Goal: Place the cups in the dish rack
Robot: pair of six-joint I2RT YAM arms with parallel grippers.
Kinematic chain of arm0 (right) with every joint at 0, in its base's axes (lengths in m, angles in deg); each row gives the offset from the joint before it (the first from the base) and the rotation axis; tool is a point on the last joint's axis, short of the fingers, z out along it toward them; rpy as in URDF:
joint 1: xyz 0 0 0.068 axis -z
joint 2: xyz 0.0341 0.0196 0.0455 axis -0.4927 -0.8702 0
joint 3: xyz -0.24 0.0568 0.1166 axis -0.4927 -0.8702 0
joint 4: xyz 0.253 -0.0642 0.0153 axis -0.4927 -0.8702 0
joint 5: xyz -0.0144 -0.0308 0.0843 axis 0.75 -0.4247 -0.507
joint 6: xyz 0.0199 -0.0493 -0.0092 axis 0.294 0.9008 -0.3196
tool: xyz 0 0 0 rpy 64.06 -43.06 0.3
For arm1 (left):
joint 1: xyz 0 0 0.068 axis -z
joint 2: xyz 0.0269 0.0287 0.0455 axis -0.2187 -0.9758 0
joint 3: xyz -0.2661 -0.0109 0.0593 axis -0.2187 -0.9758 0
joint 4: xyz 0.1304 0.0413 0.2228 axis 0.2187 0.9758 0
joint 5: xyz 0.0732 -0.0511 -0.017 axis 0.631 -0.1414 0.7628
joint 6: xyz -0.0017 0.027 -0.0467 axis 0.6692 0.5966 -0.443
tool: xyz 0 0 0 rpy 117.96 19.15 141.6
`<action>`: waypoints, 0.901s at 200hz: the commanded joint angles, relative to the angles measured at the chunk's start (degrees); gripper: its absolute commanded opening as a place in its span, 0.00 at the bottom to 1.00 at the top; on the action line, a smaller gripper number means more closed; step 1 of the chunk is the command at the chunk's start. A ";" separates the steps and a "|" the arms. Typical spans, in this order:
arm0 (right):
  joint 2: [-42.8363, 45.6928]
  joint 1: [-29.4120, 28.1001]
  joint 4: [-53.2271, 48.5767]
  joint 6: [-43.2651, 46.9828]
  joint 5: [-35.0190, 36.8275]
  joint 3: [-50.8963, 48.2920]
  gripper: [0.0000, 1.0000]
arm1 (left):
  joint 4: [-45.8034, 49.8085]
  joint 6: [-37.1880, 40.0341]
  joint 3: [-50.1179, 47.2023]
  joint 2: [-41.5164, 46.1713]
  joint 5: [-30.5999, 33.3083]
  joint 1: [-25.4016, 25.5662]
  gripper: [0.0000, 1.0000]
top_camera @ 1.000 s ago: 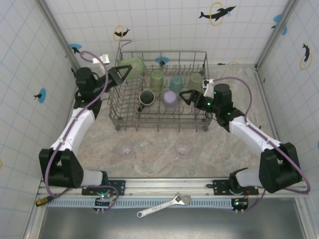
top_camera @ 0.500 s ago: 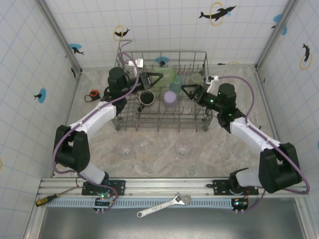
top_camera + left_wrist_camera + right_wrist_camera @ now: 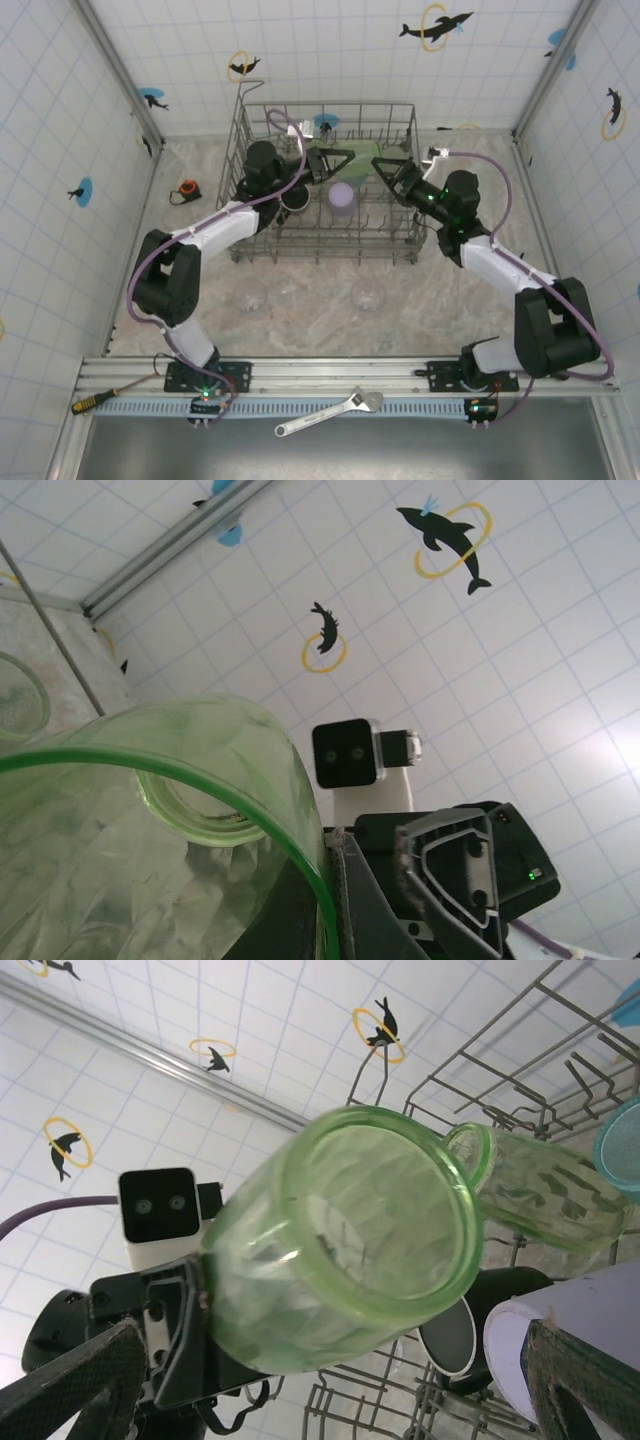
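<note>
One translucent green plastic tumbler, thick-rimmed and faintly rippled, hangs tilted on its side above the grey wire dish rack, in the upper middle of the overhead view. We see the left gripper pinching the tumbler's wall at the wider end, its jaws pressed onto the plastic. The right gripper faces the tumbler's narrower round end from just beside it. Its black ribbed fingers are spread wide, and we cannot see them touching anything.

Under and behind the held tumbler, among the rack's upright tines, we count:
- a second green tumbler standing upside down
- a teal cup at the right edge of the right wrist view
- a glossy black cup with a pale rim
- an opaque lavender cup

Three clear colourless tumblers stand on the mottled stone-look table below the rack. A small orange-and-black tape measure lies left of the rack. At the bottom of the frame lie a chrome adjustable wrench and a yellow-handled screwdriver.
</note>
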 commanded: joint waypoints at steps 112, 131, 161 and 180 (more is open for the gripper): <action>-5.74 0.85 19.69 -14.73 3.01 0.61 1.00 | -10.65 -5.96 3.02 -3.08 -0.35 3.96 0.00; -5.71 0.90 20.21 -14.80 3.54 0.42 1.00 | -11.82 -6.88 2.44 -3.42 -0.24 4.23 0.00; -5.70 0.84 19.79 -14.14 4.07 0.50 0.99 | -13.23 -7.95 2.29 -3.93 -0.20 4.43 0.00; -5.71 0.86 19.49 -13.59 4.41 0.51 0.98 | -13.76 -8.64 2.73 -4.61 -0.50 4.67 0.00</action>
